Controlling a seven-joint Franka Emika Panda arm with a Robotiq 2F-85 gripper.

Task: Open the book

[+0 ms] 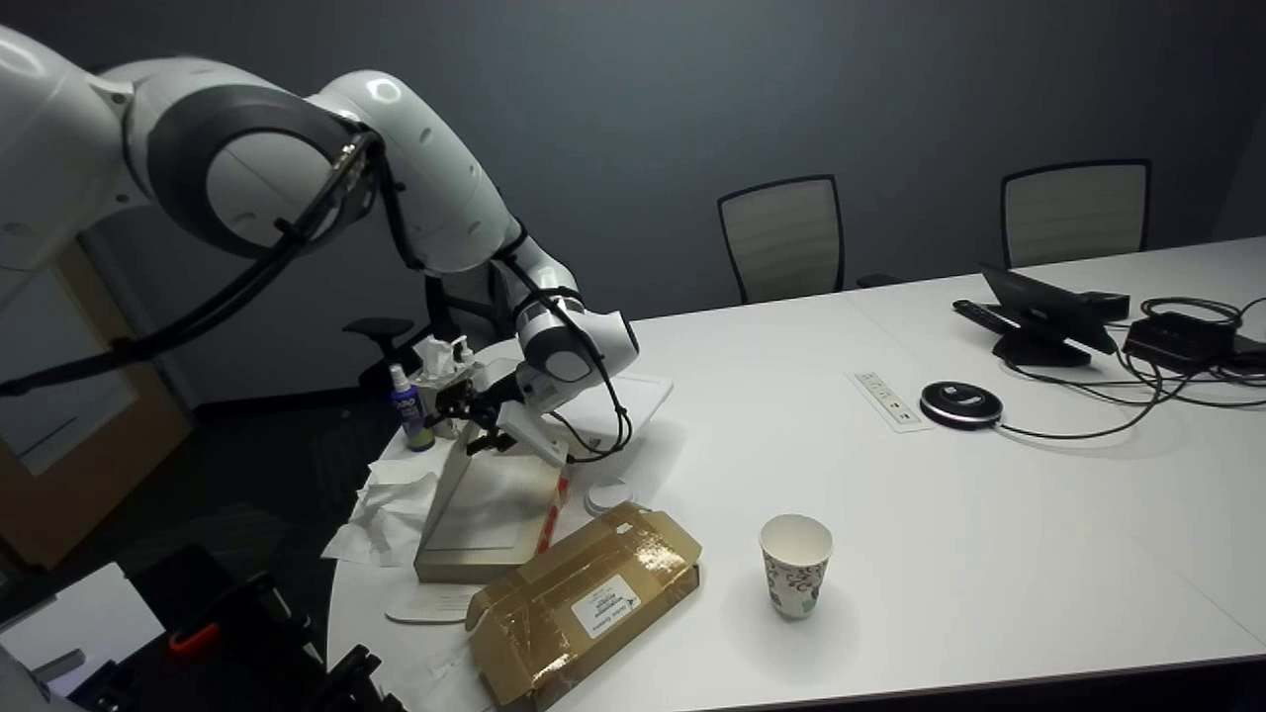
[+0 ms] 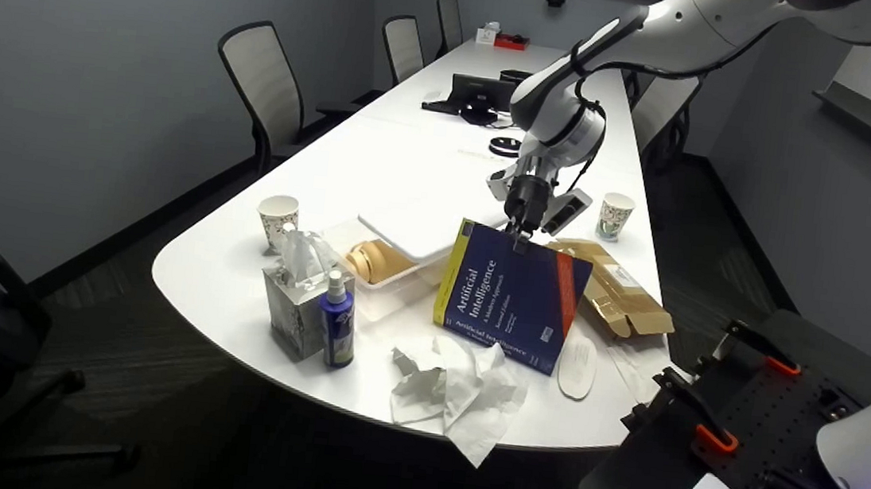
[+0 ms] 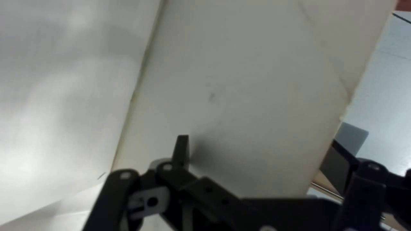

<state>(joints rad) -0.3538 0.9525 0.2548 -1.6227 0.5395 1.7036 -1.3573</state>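
In an exterior view the book [image 2: 511, 304] sits partly open at the near end of the bench [image 2: 403, 163], its blue cover [image 2: 524, 281] tilted up, with a plastic tub [image 2: 386, 296] to the left and a tan packet [image 2: 608, 291] to the right. The hand [image 3: 258, 147] is spread at the cover's upper edge; whether its fingers [image 3: 181, 149] touch it is hard to tell.
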